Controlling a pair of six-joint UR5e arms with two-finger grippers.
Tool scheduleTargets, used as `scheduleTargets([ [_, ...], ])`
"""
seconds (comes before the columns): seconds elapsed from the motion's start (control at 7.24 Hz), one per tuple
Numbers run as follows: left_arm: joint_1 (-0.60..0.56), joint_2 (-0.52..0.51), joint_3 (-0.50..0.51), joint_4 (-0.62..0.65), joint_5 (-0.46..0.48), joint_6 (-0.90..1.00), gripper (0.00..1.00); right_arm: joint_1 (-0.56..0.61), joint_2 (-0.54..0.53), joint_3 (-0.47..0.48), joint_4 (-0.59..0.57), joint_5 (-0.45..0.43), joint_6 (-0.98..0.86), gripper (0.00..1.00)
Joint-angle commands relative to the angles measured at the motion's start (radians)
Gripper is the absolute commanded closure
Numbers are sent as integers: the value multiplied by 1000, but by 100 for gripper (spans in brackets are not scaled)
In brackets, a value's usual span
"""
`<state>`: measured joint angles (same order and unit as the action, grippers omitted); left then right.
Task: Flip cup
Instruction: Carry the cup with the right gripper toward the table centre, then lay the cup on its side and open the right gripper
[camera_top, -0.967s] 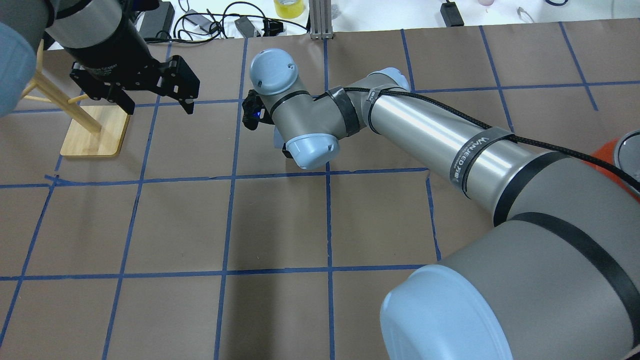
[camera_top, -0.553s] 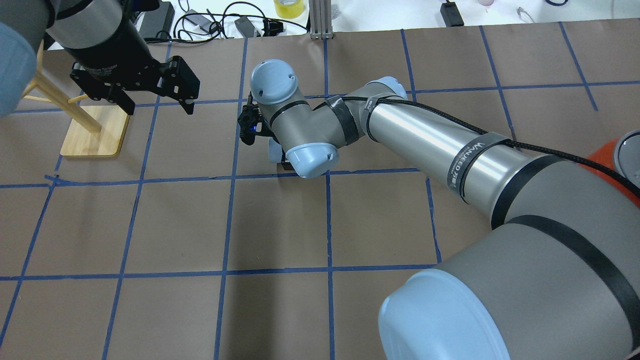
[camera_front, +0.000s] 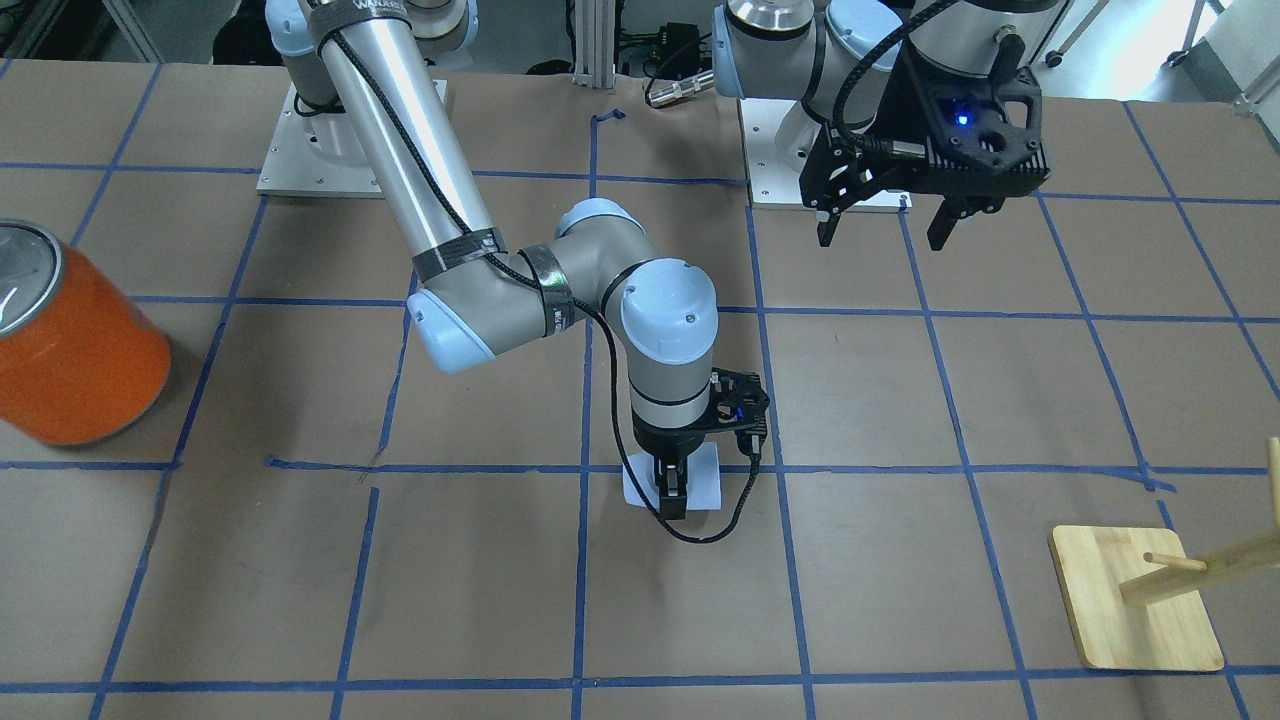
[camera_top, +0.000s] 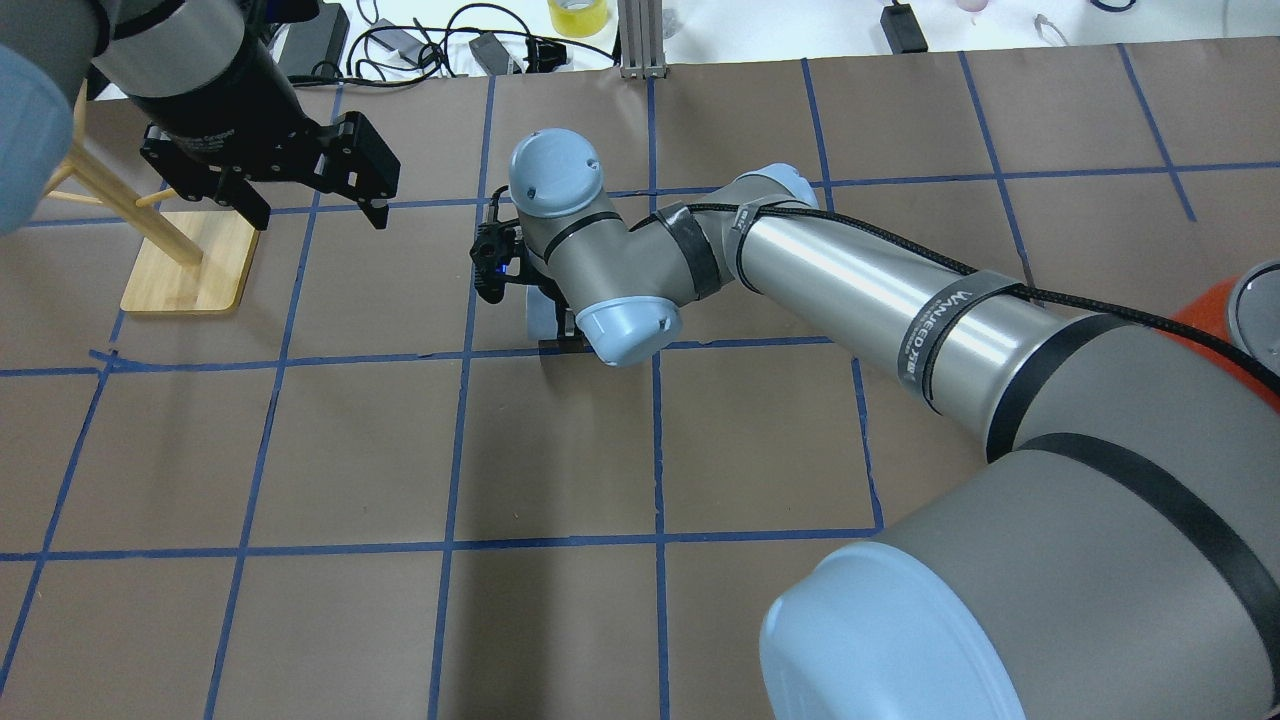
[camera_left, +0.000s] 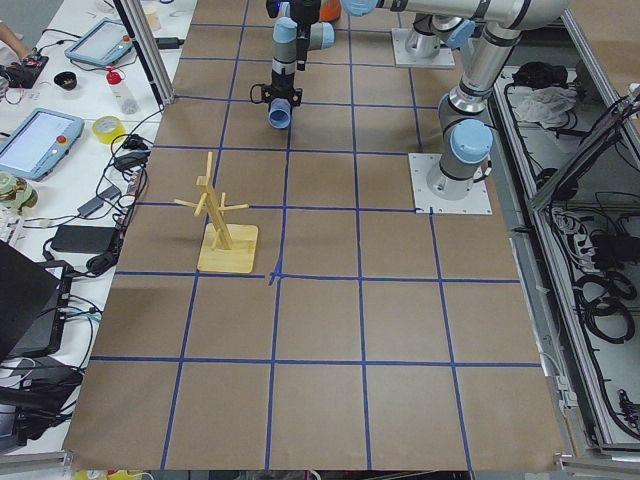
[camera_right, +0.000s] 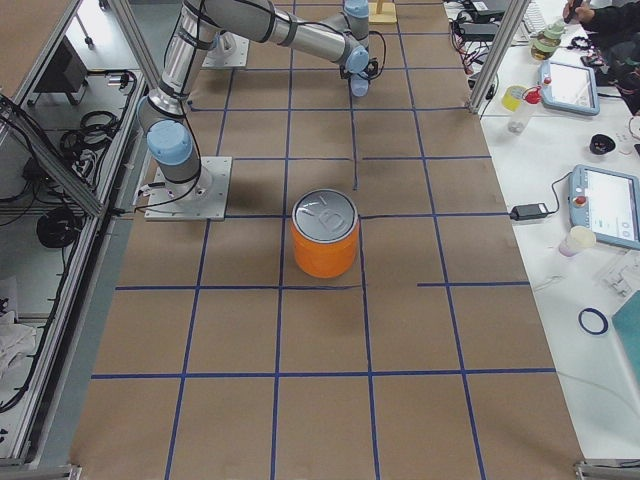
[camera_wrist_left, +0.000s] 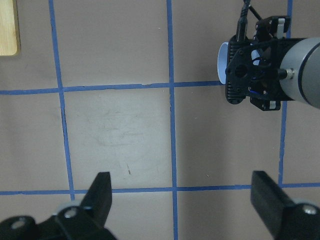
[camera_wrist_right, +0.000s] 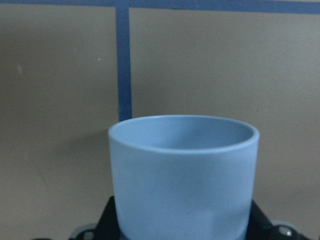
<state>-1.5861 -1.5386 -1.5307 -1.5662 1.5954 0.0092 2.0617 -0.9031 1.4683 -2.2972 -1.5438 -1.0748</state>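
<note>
The right gripper (camera_front: 672, 488) clamps the small pale blue plastic cup (camera_wrist_right: 183, 175) low over the brown paper-covered bench (camera_front: 900, 400); the left gripper (camera_front: 884, 232) hangs well apart, fingers spread.

Overhead: high, near side, faces forward-down over table (camera_top: 560, 450). Front: far side, faces back steeply. Side views: distant, high, at table ends. Left wrist: straight down, mid-height. Right wrist: very near cup (camera_wrist_right: 183, 175). Overhead/front share wooden stand (camera_top: 190, 262).
</note>
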Motion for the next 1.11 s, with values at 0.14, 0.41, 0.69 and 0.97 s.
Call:
scheduleTargets([
  [0.14,0,0,0,0,0,0,0,0,0,6,-2,8,0,0],
  [0.41,1,0,0,0,0,0,0,-2,-32,0,-1,-10,10,0],
  [0.69,1,0,-8,0,-6,0,0,-31,-138,18,16,-57,169,0],
  [0.97,3,-2,-14,0,-14,3,0,-153,-229,110,96,-82,555,0],
])
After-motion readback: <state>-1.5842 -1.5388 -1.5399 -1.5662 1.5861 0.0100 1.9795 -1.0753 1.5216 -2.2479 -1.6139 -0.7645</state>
